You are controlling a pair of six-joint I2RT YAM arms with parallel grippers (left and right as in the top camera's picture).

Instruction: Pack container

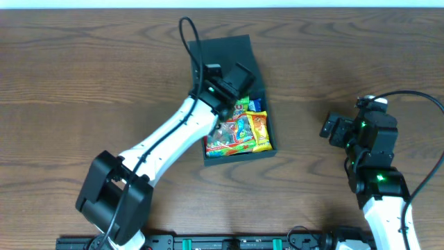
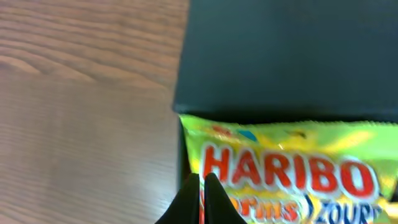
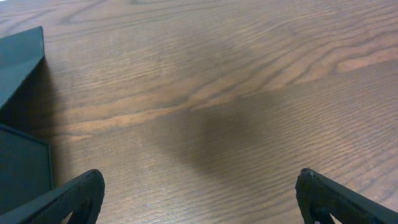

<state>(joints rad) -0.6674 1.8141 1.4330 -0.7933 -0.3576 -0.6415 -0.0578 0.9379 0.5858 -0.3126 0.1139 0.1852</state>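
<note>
Here the left gripper [image 2: 200, 183] is fully closed, its two dark fingertips pressed one against the other, and nothing can be seen between them. It holds no packet as far as the wrist view shows. The tips hang over the near left corner of a green Haribo packet [image 2: 280, 177], which lies inside the container [image 1: 241, 154]. I cannot tell if they touch the foil or are just above it. My judgement is that closed tips in this place are meant for pushing or flattening the packet so it sits lower in the container, not for picking. Just behind the packet, on the far side of the container, the lid [image 2: 292, 56] stands open as a flat dark surface, so the way from above is free. In the overhead view the container is at the middle of the table [image 1: 83, 62], with the left arm coming to it from the near left. Beside the green packet, toward the right wall of the container, lies a yellow-orange packet [image 1: 259, 130], and other colourful packets fill the near half. The packing seems to me mostly done, with the lid not yet closed. The right gripper [image 3: 200, 180] is well apart from the container, to its right. Its jaws are spread wide over bare wood with nothing between them. It probably waits there so that it does not disturb the left arm, and its wrist camera sees only a corner of the container.
</note>
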